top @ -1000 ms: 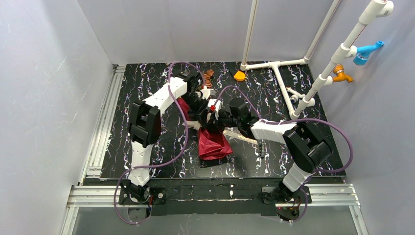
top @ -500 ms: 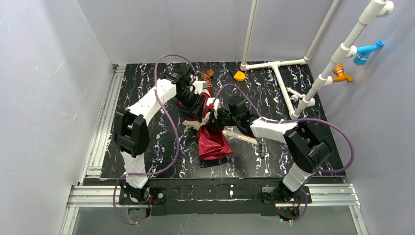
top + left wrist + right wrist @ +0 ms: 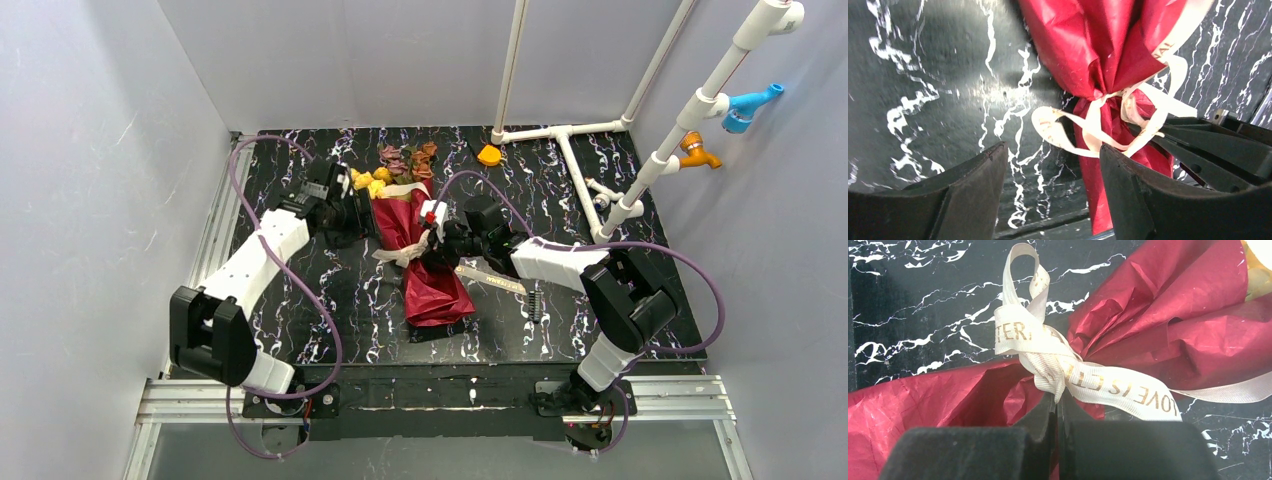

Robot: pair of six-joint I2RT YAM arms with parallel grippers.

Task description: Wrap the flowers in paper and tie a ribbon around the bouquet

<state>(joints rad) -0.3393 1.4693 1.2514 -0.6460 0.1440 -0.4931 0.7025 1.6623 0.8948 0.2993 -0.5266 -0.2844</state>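
The bouquet (image 3: 412, 225) lies about in the middle of the table (image 3: 300, 165), with the blooms toward the far side. The flowers (image 3: 392, 170), yellow and pink-brown, come out of the wide far end of the paper (image 3: 437, 292). The paper is red and crinkled. It is pinched at the waist and spreads again toward the near edge. The ribbon (image 3: 1048, 357) is cream with gold letters. It goes around this waist in a knot, with a loop standing out and loose tails lying over the paper and the table. The right gripper (image 3: 1056, 407) is at the knot: its fingers are together and they clamp the ribbon right there. The left gripper (image 3: 1050, 150) is just beside the bouquet, on its left side, low over the table. Its fingers stand apart with nothing between them, and a ribbon loop lies just ahead of them. Farther back an orange cap (image 3: 488, 155) lies near the white pipes (image 3: 562, 135), well apart from the bouquet
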